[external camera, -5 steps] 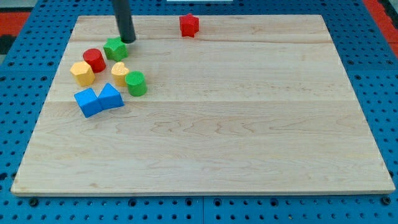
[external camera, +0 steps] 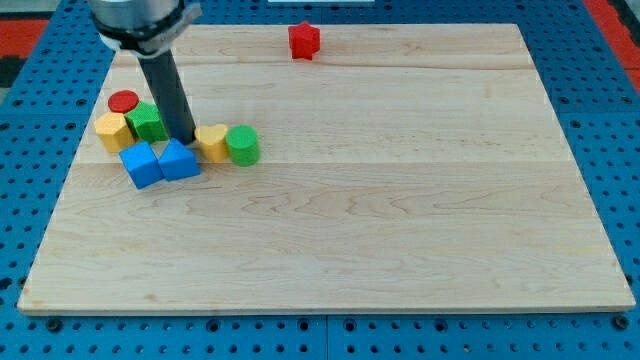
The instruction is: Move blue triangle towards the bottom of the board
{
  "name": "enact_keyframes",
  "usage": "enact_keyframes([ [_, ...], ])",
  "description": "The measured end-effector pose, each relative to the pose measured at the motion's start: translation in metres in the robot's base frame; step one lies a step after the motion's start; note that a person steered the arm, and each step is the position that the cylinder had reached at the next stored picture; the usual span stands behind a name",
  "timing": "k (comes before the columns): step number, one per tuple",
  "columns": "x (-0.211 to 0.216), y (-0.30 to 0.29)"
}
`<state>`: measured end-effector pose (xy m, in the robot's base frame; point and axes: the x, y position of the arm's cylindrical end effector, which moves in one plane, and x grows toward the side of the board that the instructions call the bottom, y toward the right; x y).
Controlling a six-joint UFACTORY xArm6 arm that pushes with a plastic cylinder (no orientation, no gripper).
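Note:
The blue triangle lies at the left of the wooden board, touching a blue cube on its left. My tip stands just above the triangle's top edge, touching or nearly touching it. A yellow block is right beside the tip on its right, with a green cylinder next to that.
A green block, a yellow hexagonal block and a red cylinder cluster left of the rod. A red block sits alone near the board's top edge.
My tip has moved down from the top of the cluster to the blue triangle's top edge. It shoved the green, red and yellow hexagonal blocks left, and the yellow block and green cylinder right.

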<state>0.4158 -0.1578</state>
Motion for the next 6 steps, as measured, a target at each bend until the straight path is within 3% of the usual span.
enact_keyframes([
  [2,0.023,0.005],
  [6,0.03,-0.024],
])
